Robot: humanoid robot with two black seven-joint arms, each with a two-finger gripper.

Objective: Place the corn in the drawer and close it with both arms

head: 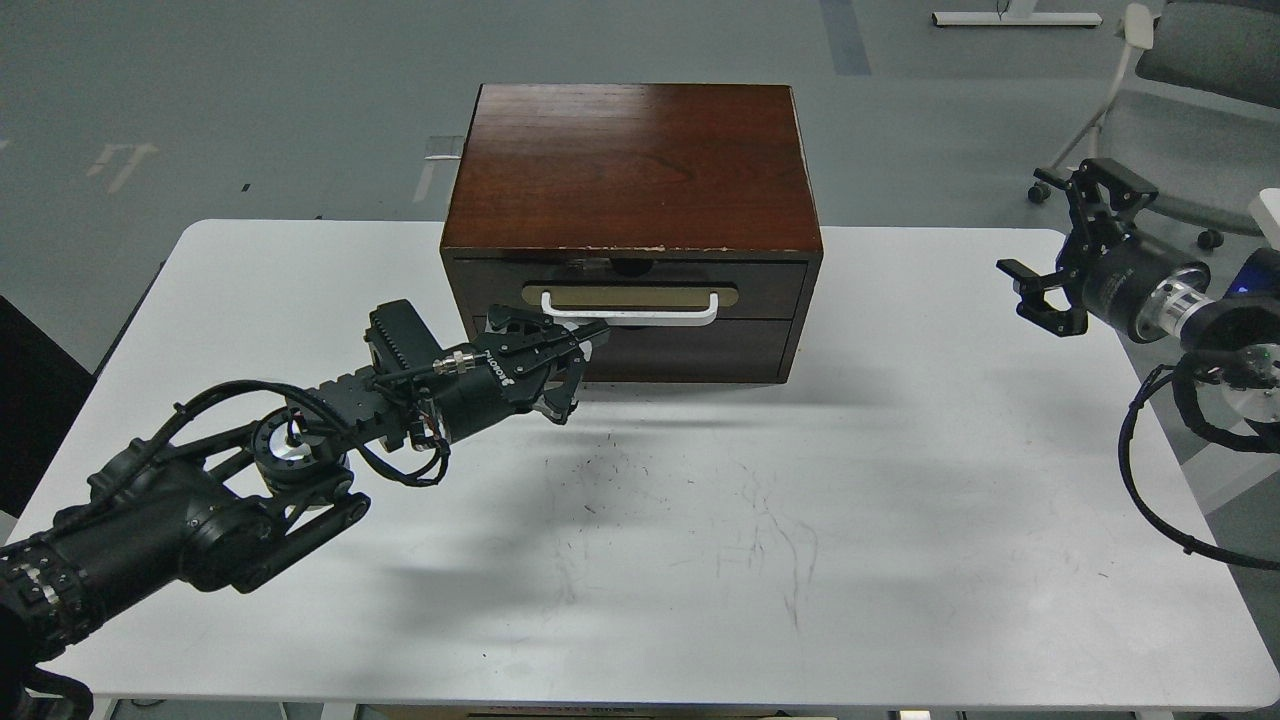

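left end effector: at the cabinet's front, low left, its fingers reaching up to the left end of the handle; whether they are spread or pinched there cannot be told, since the dark claws overlap the dark wood.
left arm: comes in from the lower left corner, stretched across the table toward the cabinet, cables looped along it.
handle: white bar on a tan oval plate, set across the middle of the drawer front.
drawer: upper front of the cabinet, appears pushed in, or nearly so, under the top's chipped front edge; a plain handleless front sits below it.
corn: not visible anywhere in view.
cabinet: dark brown wooden box, standing at the back middle of the table.
right end effector: released, fingers spread wide, holding nothing, hanging above the table's right rear corner, well apart from the cabinet.
right arm: enters from the right edge, silver ring behind the wrist, black cable drooping beside the table.
table: white, scuffed with dark scratches in the middle.
chair: grey, on the floor behind, at the upper right.
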